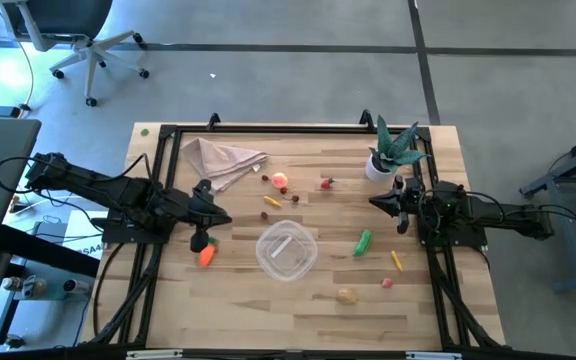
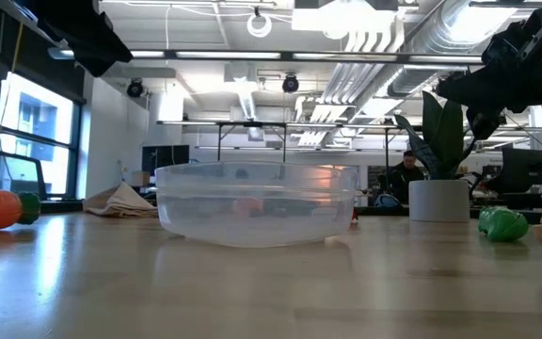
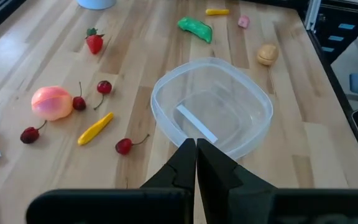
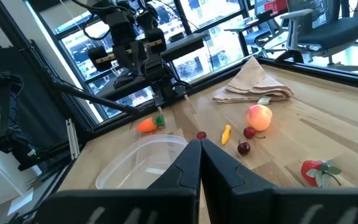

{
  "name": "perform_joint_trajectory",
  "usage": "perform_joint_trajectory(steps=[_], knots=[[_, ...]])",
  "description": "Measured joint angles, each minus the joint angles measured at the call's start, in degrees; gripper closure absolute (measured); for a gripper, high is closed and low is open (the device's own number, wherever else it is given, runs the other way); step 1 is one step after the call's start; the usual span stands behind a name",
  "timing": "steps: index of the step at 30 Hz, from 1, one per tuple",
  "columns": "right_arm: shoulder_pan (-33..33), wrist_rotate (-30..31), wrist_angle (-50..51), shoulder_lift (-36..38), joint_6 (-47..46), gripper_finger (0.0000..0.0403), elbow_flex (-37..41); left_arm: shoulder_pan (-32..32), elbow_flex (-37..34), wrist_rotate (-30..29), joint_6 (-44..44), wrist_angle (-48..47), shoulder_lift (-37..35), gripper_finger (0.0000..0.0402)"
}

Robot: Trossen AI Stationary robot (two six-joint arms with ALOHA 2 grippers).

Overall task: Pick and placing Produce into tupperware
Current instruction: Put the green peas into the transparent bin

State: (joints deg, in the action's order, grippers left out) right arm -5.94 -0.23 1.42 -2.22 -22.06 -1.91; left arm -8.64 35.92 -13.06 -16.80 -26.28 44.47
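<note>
The clear round tupperware (image 1: pixel 265 241) (image 3: pixel 158 99) stands empty on the wooden table between the two arms. Produce lies scattered on the table around it: an orange carrot (image 1: pixel 206 256) to its left, a green pepper (image 1: pixel 363 242) and a yellow piece (image 1: pixel 396 260) to its right, a tan potato (image 1: pixel 346 295) toward the near edge, and a peach (image 1: pixel 280 181), a strawberry (image 1: pixel 326 183) and cherries on its far side. My left gripper (image 1: pixel 225 219) (image 3: pixel 196 147) is shut, left of the tupperware and just beyond the carrot. My right gripper (image 1: pixel 374 201) (image 4: pixel 200 145) is shut near the potted plant.
A beige cloth napkin (image 1: pixel 223 158) lies at the far left of the table. A green spiky plant in a white pot (image 1: pixel 388 155) stands at the far right, close to my right gripper. A black frame (image 1: pixel 268 129) borders the table. Bare wood shows along the near edge.
</note>
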Motion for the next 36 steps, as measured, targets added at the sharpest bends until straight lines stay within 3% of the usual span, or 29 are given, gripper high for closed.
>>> perform_joint_trajectory(steps=[30,36], knots=[[0.01,1.95,0.65,-0.02,1.32,0.0403,-0.01,0.0,0.0,-0.81,-2.79,-0.85,0.0,0.0396],[-0.01,-1.69,-7.31,-0.04,4.03,0.0402,-0.96,0.0,0.0,-0.81,-2.79,-0.83,0.0,0.0396]])
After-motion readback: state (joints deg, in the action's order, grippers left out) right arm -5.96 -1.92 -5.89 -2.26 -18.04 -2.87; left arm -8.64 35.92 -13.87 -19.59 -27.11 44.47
